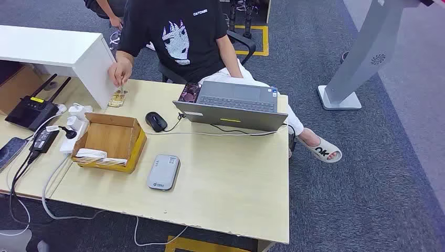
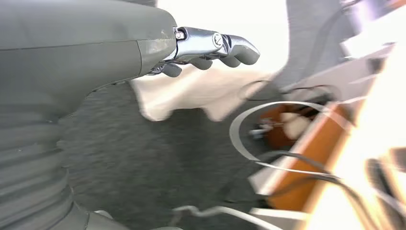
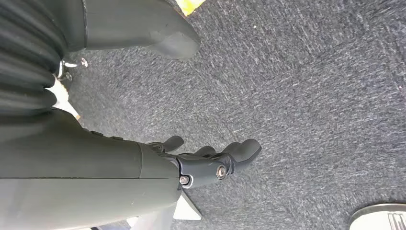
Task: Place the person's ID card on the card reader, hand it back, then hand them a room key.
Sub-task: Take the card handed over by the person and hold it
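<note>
A person in a black T-shirt sits behind the desk [image 1: 236,189]. Their hand [image 1: 119,70] reaches down to a small yellowish object lying at the desk's far left. The grey card reader [image 1: 163,172] lies flat near the front middle of the desk. An open cardboard box [image 1: 111,137] stands left of the reader, with pale cards [image 1: 96,156] at its near end. My left hand [image 2: 210,48] hangs low beside the desk with its fingers stretched out, holding nothing. My right hand [image 3: 210,160] hangs over the grey carpet, fingers loosely apart and empty.
An open laptop [image 1: 233,105], a black mouse [image 1: 156,121] and a phone [image 1: 189,92] sit at the far side of the desk. A router [image 1: 31,111], a power strip [image 1: 72,131] and cables crowd the left. A white shelf [image 1: 57,52] stands at the far left.
</note>
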You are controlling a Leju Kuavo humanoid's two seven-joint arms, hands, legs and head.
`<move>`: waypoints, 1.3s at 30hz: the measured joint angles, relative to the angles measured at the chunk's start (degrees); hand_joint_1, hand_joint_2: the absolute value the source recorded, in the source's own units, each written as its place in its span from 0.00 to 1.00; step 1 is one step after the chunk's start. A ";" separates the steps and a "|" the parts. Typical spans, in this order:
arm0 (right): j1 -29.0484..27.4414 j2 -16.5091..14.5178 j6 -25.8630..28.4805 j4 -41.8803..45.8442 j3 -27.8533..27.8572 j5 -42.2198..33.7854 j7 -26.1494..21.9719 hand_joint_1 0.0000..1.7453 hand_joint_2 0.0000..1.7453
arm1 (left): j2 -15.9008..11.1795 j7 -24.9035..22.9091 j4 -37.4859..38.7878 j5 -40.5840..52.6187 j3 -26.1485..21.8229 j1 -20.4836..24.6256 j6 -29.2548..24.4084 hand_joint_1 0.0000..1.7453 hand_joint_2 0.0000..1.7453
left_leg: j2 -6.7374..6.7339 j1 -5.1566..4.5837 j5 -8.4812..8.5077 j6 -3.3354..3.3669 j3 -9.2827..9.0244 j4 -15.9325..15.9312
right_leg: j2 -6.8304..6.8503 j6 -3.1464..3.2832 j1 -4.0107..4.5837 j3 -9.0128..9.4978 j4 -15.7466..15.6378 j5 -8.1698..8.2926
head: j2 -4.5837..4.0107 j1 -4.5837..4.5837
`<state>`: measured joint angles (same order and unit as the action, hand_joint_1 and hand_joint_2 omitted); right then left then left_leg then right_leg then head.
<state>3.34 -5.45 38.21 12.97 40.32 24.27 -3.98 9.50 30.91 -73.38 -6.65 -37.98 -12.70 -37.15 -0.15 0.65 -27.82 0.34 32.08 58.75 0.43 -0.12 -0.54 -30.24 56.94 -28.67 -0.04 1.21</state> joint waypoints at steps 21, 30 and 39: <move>0.43 -2.88 -0.19 0.01 12.71 16.36 1.90 0.00 1.00 | 2.79 4.48 -35.60 17.93 4.43 -7.11 0.98 0.00 1.00 | 0.00 0.01 0.02 -0.02 -0.01 0.00 | 0.00 0.03 0.00 -0.10 0.00 0.03 | 0.00 0.01; 0.65 -3.72 -1.25 -0.05 16.91 24.13 3.26 0.00 1.00 | -0.08 1.10 -42.18 27.42 6.06 -5.83 8.63 0.00 1.00 | -0.01 0.01 0.06 -0.03 -0.03 0.00 | 0.00 0.03 0.00 -0.12 0.00 0.04 | 0.00 -0.01; 0.77 -4.29 -2.63 -0.12 18.87 29.47 5.45 0.00 1.00 | -4.11 -4.98 -41.45 35.95 8.03 -2.30 13.42 0.00 1.00 | -0.03 0.02 0.08 -0.05 -0.02 0.00 | -0.03 0.06 0.00 -0.13 0.01 0.07 | 0.00 0.00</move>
<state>4.11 -9.74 35.57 12.85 59.18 53.75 1.47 5.39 25.92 -114.83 29.30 -29.95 -15.00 -23.72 -0.18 0.67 -27.74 0.29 32.06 58.75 0.41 -0.05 -0.54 -30.37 56.95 -28.60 -0.04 1.21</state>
